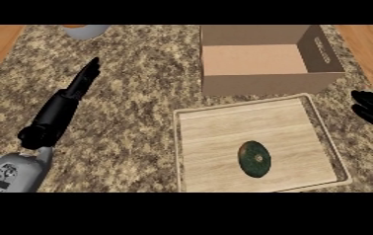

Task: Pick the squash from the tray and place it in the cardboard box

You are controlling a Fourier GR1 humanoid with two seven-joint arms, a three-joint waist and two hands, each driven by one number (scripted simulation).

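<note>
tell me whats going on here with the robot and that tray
Nothing is being held yet. The dark green squash lies on the wooden tray, and the open cardboard box stands just behind the tray. The left hand stretches over the counter, fingers straight, well left of the tray. Only the fingers of the right hand show at the right edge.

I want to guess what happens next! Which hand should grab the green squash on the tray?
Probably the right hand. It shows at the view's right edge, beside the tray and the cardboard box. The squash lies toward that side. The left hand stretches over the counter far to the left.
</note>
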